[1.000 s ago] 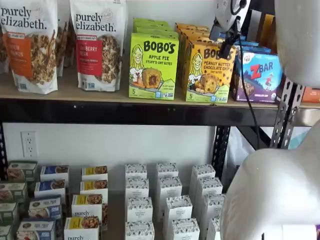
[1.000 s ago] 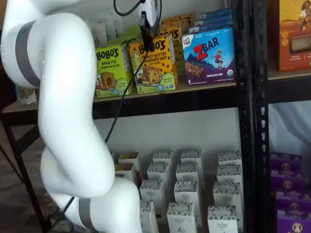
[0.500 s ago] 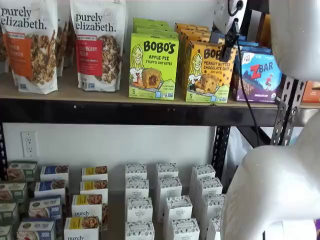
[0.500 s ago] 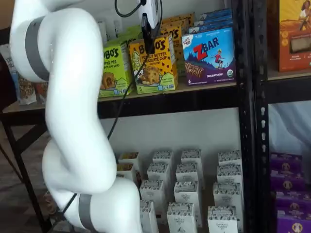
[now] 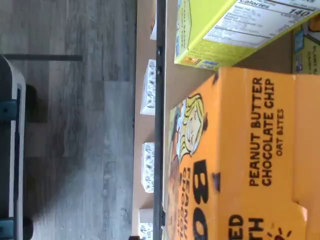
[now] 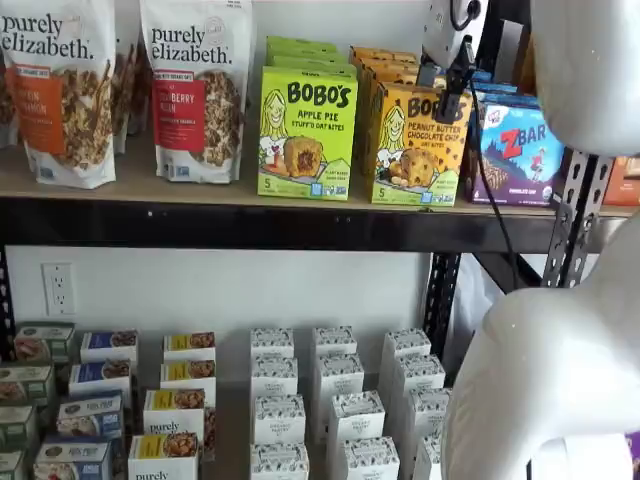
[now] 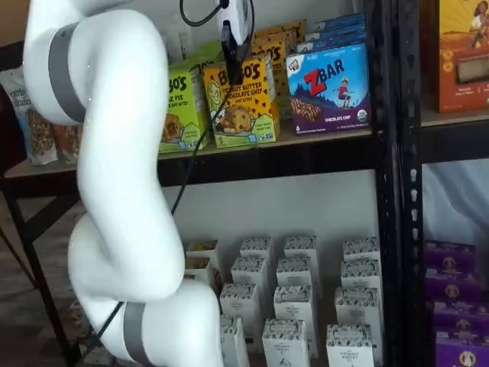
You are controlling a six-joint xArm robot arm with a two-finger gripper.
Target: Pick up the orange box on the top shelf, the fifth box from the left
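While the orange box stands upright at the front edge of the top shelf, its Peanut Butter Chocolate Chip face turned outward in both shelf views, the tool hangs in front of the box's upper part, black fingers pointing down with a cable trailing beside them. Seen side-on in a shelf view, the fingers overlap the box's top front, though whether they are spread or closed, or touching the cardboard at all, cannot be told from these angles. More boxes of the same kind are lined up behind the front one. Just to one side stands the lime-green Apple Pie box; on the other, the blue-purple ZBar box. The wrist view shows the orange box close up, filling much of the picture beside the lime-green neighbour. Small white boxes fill the lower level beneath.
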